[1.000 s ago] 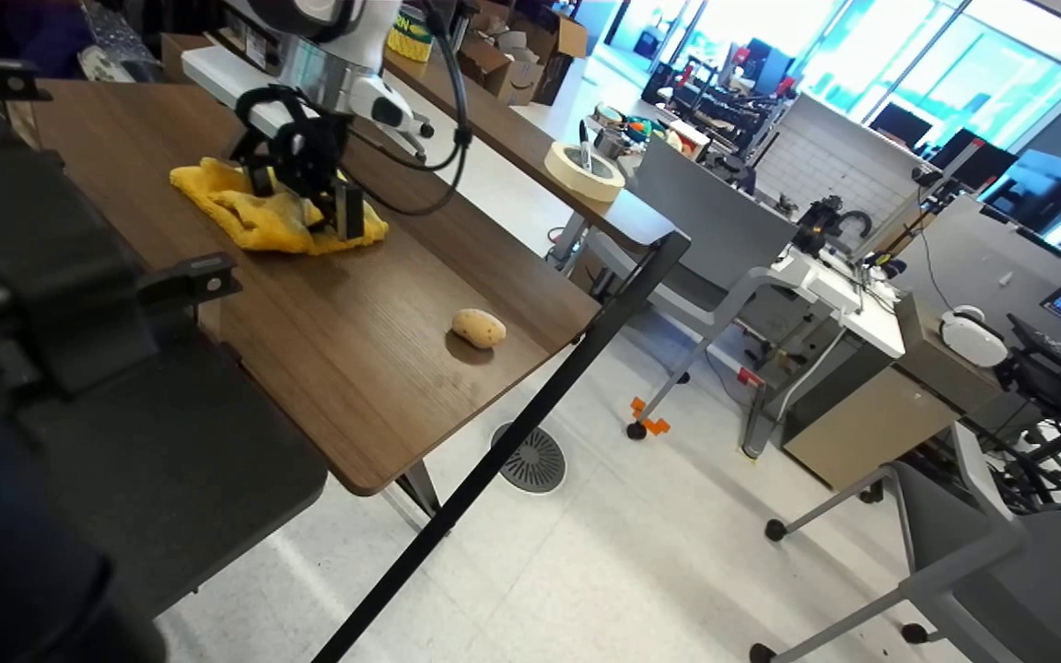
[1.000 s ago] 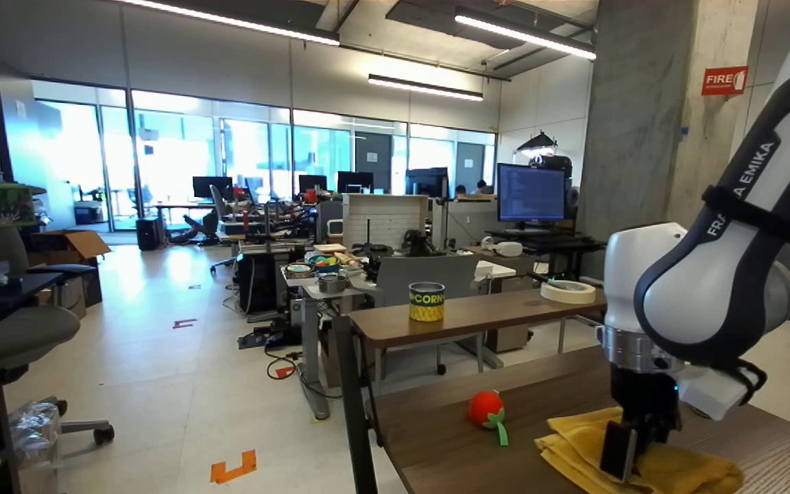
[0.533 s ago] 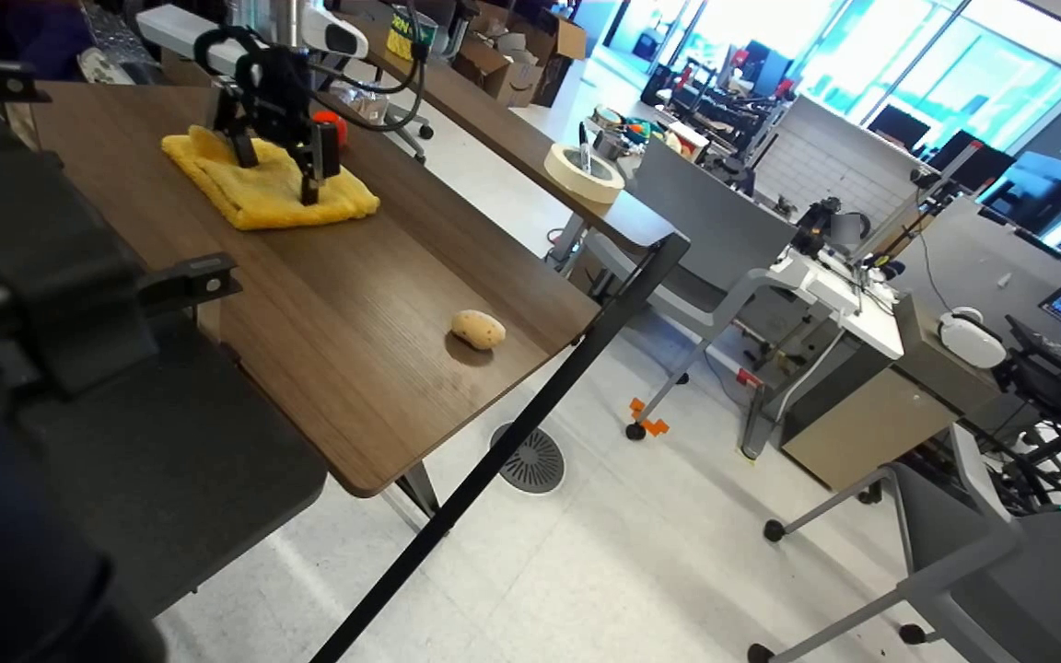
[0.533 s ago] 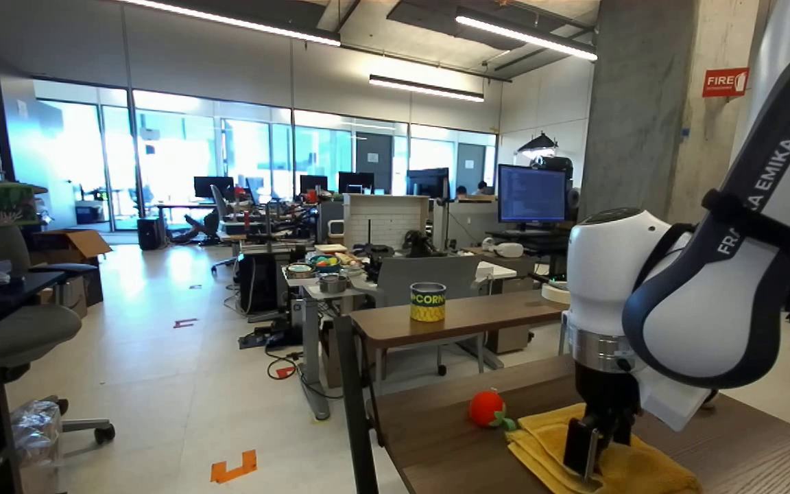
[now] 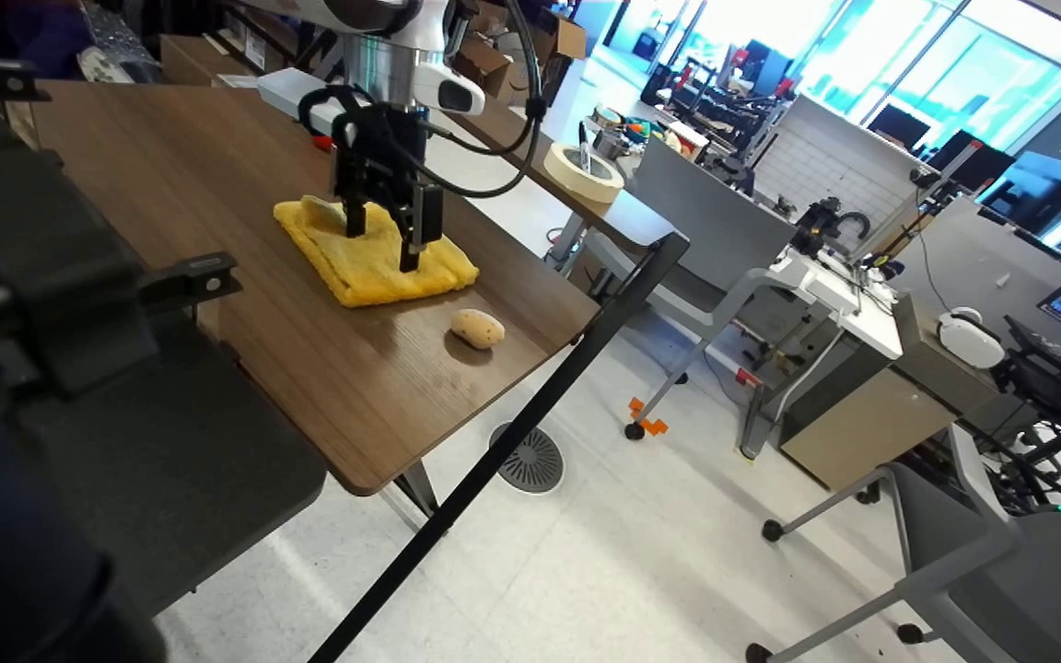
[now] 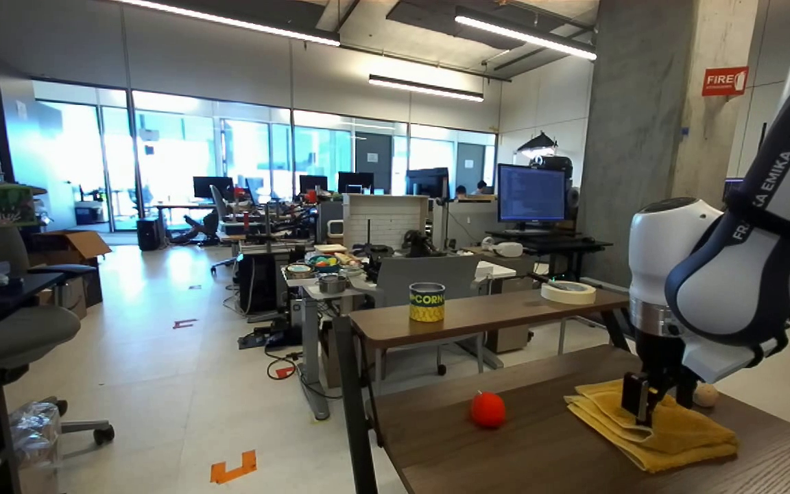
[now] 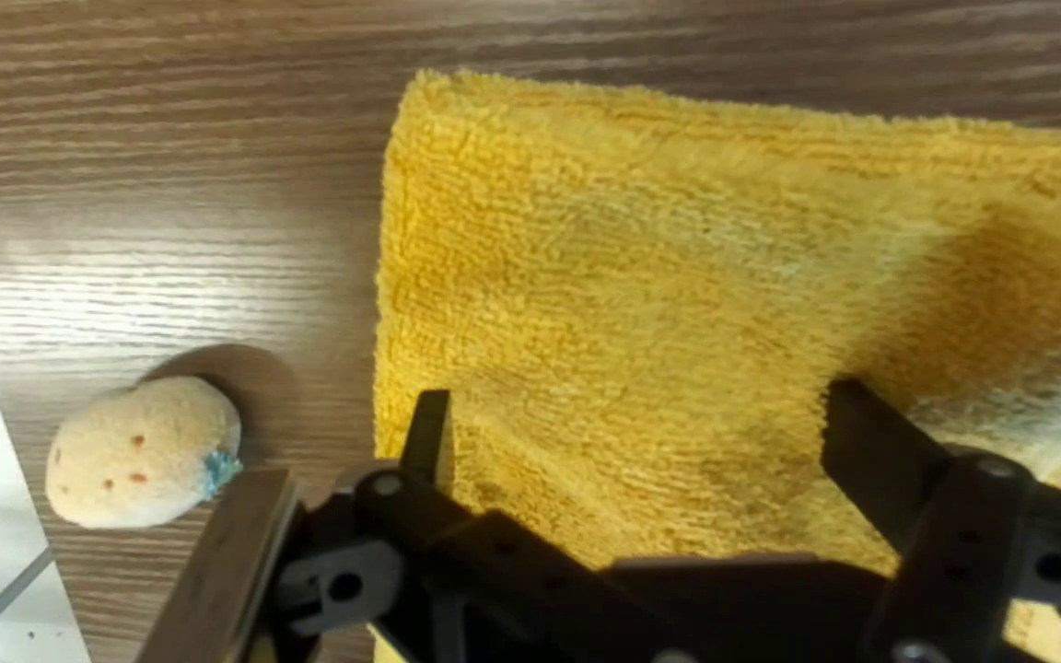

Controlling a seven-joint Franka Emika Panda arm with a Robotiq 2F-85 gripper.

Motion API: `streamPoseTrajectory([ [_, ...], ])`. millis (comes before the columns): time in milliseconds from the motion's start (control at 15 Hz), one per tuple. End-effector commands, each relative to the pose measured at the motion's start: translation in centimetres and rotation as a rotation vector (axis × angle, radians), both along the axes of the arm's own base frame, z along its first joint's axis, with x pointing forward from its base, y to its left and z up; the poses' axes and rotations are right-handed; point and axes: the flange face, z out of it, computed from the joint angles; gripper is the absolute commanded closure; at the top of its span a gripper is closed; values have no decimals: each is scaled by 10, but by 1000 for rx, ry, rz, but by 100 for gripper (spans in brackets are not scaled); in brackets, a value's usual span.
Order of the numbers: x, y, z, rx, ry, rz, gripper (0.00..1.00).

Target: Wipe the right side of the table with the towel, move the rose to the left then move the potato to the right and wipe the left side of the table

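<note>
Standing wide apart, the jaws seem to rest on the towel point(image 7: 641, 304), probably to press it for wiping the worktop point(image 5: 383, 396); the potato point(image 7: 144, 451) lies near it, the rose point(image 6: 488, 409) well apart, perhaps outside this stroke.

In the wrist view, the right border cuts off the towel point(image 7: 678, 295); beyond this towel, in an exterior view, the arm point(image 5: 385, 70) hides most of the rose point(image 5: 322, 144).

Pale floor point(image 6: 141, 384); bright windows point(image 6: 175, 144); grey concrete column point(image 6: 631, 137).
</note>
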Motion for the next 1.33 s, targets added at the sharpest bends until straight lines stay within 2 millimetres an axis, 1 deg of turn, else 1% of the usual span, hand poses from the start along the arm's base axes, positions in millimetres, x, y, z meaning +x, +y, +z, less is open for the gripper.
streamPoseTrajectory([
  [0,-2,32,-16,85,17,42,0],
  [133,-9,72,-21,145,30,117,0],
  [200,-14,99,-22,177,36,168,0],
  [333,-23,145,-20,228,39,265,0],
  [400,-28,165,-19,252,41,308,0],
  [467,-31,181,-17,269,43,344,0],
  [533,-32,190,-15,282,47,358,0],
  [600,-31,194,-15,295,49,363,0],
  [667,-27,186,-15,297,49,346,0],
  [800,-18,151,-16,295,40,266,0],
  [867,-14,121,-17,292,30,197,0],
  [1000,-12,69,-14,294,8,53,0],
  [1200,-4,-22,-12,301,-26,-123,0],
  [1267,-2,-35,-13,300,-25,-144,0],
])
